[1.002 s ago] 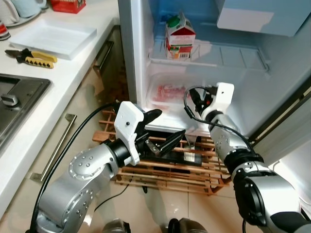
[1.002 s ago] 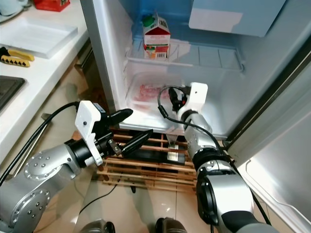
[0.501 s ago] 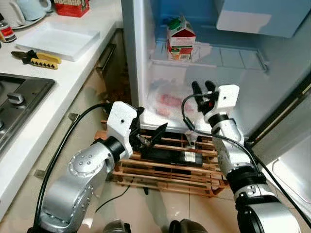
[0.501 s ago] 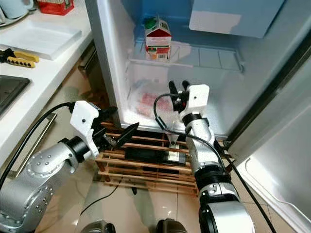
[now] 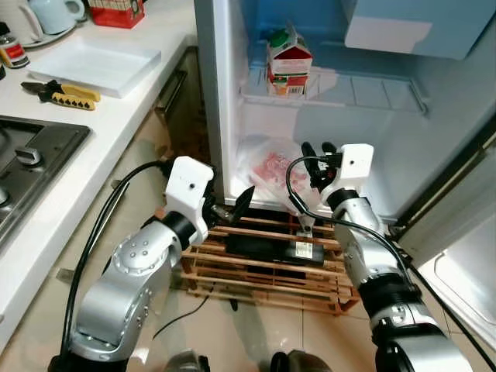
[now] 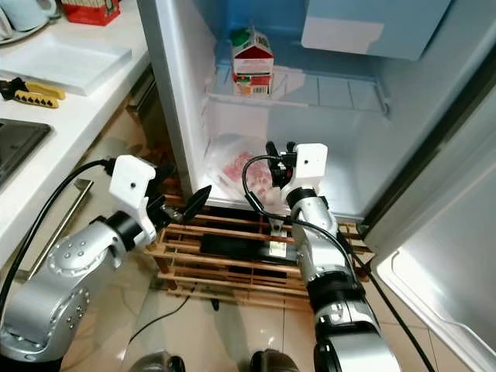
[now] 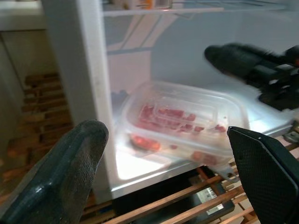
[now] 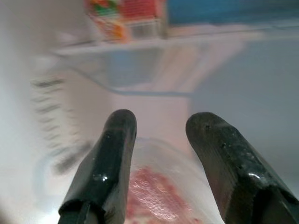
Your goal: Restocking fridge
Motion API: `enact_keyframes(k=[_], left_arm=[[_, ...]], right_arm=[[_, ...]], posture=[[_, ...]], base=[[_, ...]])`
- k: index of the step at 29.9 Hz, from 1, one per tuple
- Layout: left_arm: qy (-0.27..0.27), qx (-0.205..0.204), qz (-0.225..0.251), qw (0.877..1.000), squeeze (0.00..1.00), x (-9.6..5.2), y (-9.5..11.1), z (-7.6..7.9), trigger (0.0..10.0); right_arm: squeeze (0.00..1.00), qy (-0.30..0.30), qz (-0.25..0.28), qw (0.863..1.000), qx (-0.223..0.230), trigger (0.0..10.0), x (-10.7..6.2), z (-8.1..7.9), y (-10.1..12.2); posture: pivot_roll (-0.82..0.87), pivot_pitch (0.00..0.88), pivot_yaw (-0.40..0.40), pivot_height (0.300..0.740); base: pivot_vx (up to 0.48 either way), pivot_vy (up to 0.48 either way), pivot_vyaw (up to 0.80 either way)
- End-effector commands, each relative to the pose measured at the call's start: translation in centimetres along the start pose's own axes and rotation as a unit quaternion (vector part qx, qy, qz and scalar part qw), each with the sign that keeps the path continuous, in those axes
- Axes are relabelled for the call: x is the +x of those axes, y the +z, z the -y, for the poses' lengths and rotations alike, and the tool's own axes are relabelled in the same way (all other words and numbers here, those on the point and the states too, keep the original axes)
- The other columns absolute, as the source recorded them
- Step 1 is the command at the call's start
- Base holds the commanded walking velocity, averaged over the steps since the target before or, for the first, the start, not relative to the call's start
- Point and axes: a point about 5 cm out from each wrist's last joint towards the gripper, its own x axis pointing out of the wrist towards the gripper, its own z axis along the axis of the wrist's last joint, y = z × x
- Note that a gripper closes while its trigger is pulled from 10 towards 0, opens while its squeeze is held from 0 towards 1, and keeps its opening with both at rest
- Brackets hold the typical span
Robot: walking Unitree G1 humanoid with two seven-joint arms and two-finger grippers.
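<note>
A clear plastic container of red meat (image 5: 267, 164) lies on the fridge's bottom floor, also seen in the left wrist view (image 7: 182, 123). My right gripper (image 5: 316, 151) hovers just above its right end, open, with the container's lid (image 8: 159, 186) beneath the two fingers and nothing between them. At the fridge's lower front edge, left of the container, my left gripper (image 5: 230, 208) is wide open and holds nothing. A red and white carton (image 5: 287, 62) with a green cap stands on the wire shelf above.
A wooden pallet (image 5: 263, 275) with a black box (image 5: 271, 249) on it lies under the fridge. The open fridge door (image 5: 465, 256) is at the right. At the left, the counter (image 5: 116, 116) carries a white tray (image 5: 93, 66), yellow pliers (image 5: 62, 93) and a hob (image 5: 31, 147).
My right gripper has turned its fingers toward the fridge interior and risen a little over the container. My left gripper has swung left to the fridge's lower front edge. The camera has shifted slightly.
</note>
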Motion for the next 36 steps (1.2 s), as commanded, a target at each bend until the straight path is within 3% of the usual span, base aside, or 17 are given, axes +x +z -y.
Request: enact_keyframes(k=[1, 3, 6, 7, 8, 12, 13, 18, 23, 26, 27, 28, 35, 36], left_arm=[[-0.006, 0.002, 0.013, 1.0, 0.0, -0.3, 0.5, 0.2, 10.0], [-0.035, -0.001, 0.016, 0.999, 0.0, -0.5, 0.6, 0.6, 10.0], [-0.115, 0.025, 0.008, 0.993, 0.0, -1.3, 0.7, 1.5, 10.0], [-0.142, 0.035, 0.002, 0.989, 0.0, -1.7, 0.7, 1.5, 10.0], [-0.152, 0.037, -0.002, 0.988, 0.0, -1.8, 0.7, 1.5, 10.0], [-0.179, 0.047, -0.013, 0.983, 0.0, -2.0, 0.7, 1.4, 10.0], [-0.204, 0.052, -0.026, 0.977, 0.0, -2.2, 0.5, 1.5, 10.0], [-0.243, 0.05, -0.042, 0.968, 0.0, -2.5, 0.4, 1.8, 10.0], [-0.264, 0.04, -0.047, 0.963, 0.0, -2.4, 0.3, 2.2, 10.0], [-0.268, 0.035, -0.051, 0.961, 0.0, -2.2, 0.2, 2.4, 10.0], [-0.268, 0.035, -0.051, 0.961, 0.0, -2.2, 0.2, 2.4, 10.0], [-0.271, 0.031, -0.051, 0.961, 0.0, -2.1, 0.3, 2.6, 10.0], [-0.274, 0.023, -0.053, 0.96, 0.0, -1.8, 0.3, 2.8, 10.0], [-0.273, 0.024, -0.054, 0.96, 0.0, -1.6, 0.2, 2.9, 10.0]], right_arm=[[0.0, 0.026, 0.0, 1.0, 0.002, 10.0, -0.1, -0.4, 0.4], [0.0, 0.062, -0.004, 0.998, -0.003, 10.0, -0.9, -0.9, 1.0], [0.0, 0.134, -0.073, 0.987, -0.045, 10.0, -2.7, -1.1, 0.9], [0.0, 0.164, -0.112, 0.977, -0.079, 2.7, -3.4, -0.9, 0.7], [0.0, 0.177, -0.129, 0.972, -0.087, 0.0, -3.8, -0.8, 0.7], [0.0, 0.214, -0.17, 0.956, -0.109, 0.0, -4.5, -0.7, 0.6], [0.0, 0.23, -0.205, 0.943, -0.129, 0.0, -4.6, -0.6, 0.2], [0.0, 0.243, -0.256, 0.925, -0.143, 0.0, -4.8, -0.6, -0.3], [0.0, 0.209, -0.292, 0.911, -0.204, 0.0, -2.8, 0.1, -1.4], [0.0, 0.191, -0.301, 0.891, -0.281, 0.0, -1.3, 0.9, -1.8], [0.0, 0.191, -0.301, 0.891, -0.281, 0.0, -1.3, 0.9, -1.8], [0.0, 0.177, -0.305, 0.884, -0.308, 0.0, -0.1, 1.3, -1.5], [0.0, 0.179, -0.324, 0.87, -0.325, 0.0, 1.6, 1.2, -1.6], [0.0, 0.175, -0.312, 0.87, -0.341, 0.0, 2.4, 1.2, -1.5]], posture=[[0.03, 0.068, -0.019, 0.74], [0.03, 0.068, -0.017, 0.74], [0.03, 0.067, -0.011, 0.74], [0.03, 0.068, -0.005, 0.74], [0.02, 0.067, -0.001, 0.74], [0.02, 0.064, 0.004, 0.74], [0.02, 0.058, 0.009, 0.74], [0.02, 0.053, 0.01, 0.74], [0.02, 0.056, 0.012, 0.74], [0.03, 0.06, 0.004, 0.74], [0.03, 0.06, 0.004, 0.74], [0.03, 0.066, -0.006, 0.74], [0.03, 0.073, -0.018, 0.74], [0.03, 0.074, -0.018, 0.74]], base=[[0.0, 0.0, 0.0], [0.0, 0.0, 0.0], [0.0, 0.0, 0.0], [0.0, 0.0, 0.0], [0.0, 0.0, 0.0], [0.0, 0.0, 0.0], [0.0, 0.0, 0.0], [0.0, 0.0, 0.0], [0.0, 0.0, 0.0], [0.0, 0.0, 0.0], [0.0, 0.0, 0.0], [0.0, 0.0, 0.0], [0.0, 0.0, 0.0], [0.0, 0.0, 0.0]])
